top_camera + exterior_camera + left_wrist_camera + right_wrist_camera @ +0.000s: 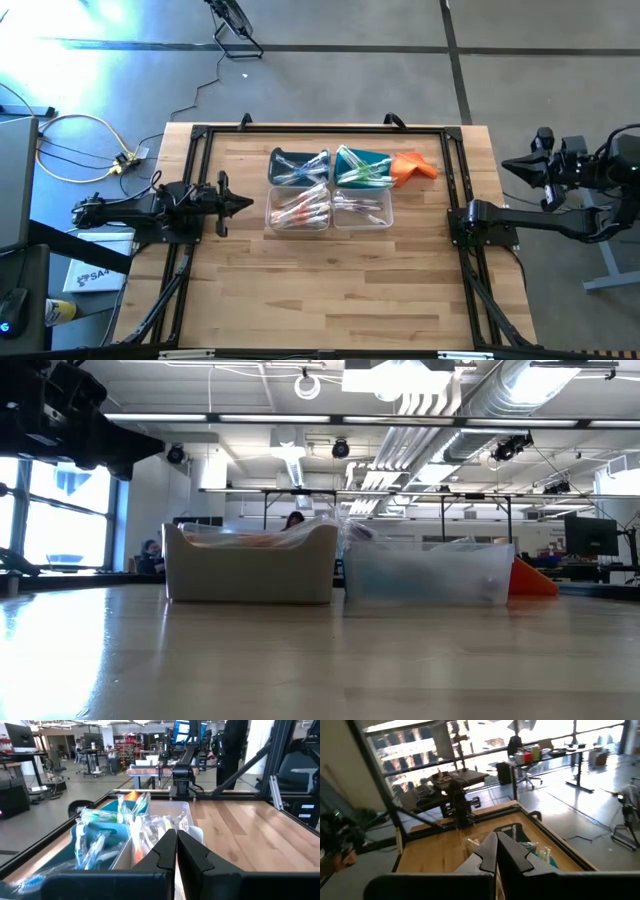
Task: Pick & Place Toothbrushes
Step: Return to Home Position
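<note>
Fingers point(162, 854) of the left gripper point(238, 205): pressed together, tips meeting, nothing between them, touching nothing. The gripper hangs over the left edge of the tabletop point(330, 290), pointing right at the bins, near them but apart. This reads as a parked pose, which fits a sort that is done or paused. The toothbrushes point(300, 208) all lie inside four bins clustered two-by-two at mid-tabletop, and none shows loose on the wood. Left column: dark blue bin point(274, 160) with pale and bluish handles, and a clear bin point(270, 218) with orange-pink ones. Right column: teal bin point(386, 158) with green handles, and a second clear bin point(389, 216) with whitish ones. Judgement: one colour per bin, the bins butted together so both arms can reach every one. The wrapped brushes lie criss-crossed, some ends poking above the rims, so they could snag on a low pass. Orange cloth point(413, 167): crumpled, touching the teal bin's right side; purpose unclear. Right gripper point(510, 167): held off the tabletop's right edge on its folded arm, well apart from the bins. Its fingers point(512, 857) are likewise closed on each other, empty.
</note>
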